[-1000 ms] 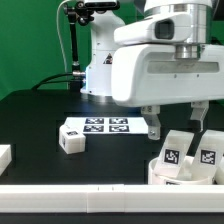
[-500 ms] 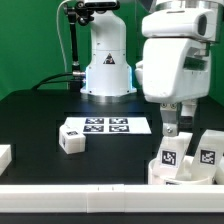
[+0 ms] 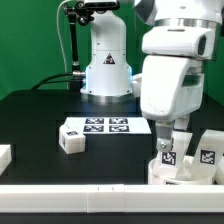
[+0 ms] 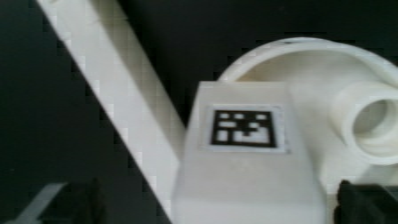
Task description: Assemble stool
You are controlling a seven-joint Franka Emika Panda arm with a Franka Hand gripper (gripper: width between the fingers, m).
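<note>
pincer (image 4: 203,203) open, astride tagged leg (image 4: 240,128) | seat disc (image 4: 329,72) just beside leg

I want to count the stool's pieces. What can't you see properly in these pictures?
1. Exterior view: one leg is cut off by the right edge.
2. Exterior view: the gripper's far finger is hidden behind the tagged leg.
3. Wrist view: blurred; the seat disc runs past the picture's edge.
</note>
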